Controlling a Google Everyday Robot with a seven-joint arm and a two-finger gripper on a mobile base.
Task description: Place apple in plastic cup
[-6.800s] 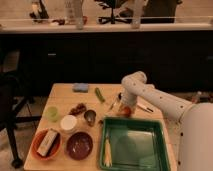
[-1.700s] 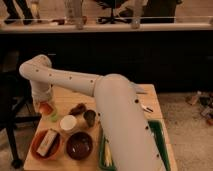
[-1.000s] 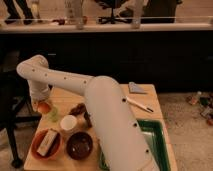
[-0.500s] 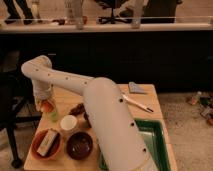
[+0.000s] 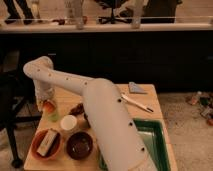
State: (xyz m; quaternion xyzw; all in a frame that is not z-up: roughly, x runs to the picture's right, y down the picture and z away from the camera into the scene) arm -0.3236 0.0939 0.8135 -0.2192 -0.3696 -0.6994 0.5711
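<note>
Orange-red, the apple (image 5: 49,105) sits in the opening tool (image 5: 47,104) directly above the pale green plastic cup (image 5: 52,115) at the tabletop's (image 5: 110,95) left edge, so the placing step seems underway, with the release now begun.

On the wooden table (image 5: 156,116): a white container (image 5: 68,122), a dark bowl (image 5: 80,145) and an orange dish (image 5: 38,150) holding a pale block (image 5: 46,143) near the front-left corner. Grapes (image 5: 77,108) lie mid-table. A green tray (image 5: 151,140) sits front-right, with a grey wedge (image 5: 136,88) and a thin utensil (image 5: 136,103) behind it. The gripper (image 5: 48,106) hangs at the left edge.
</note>
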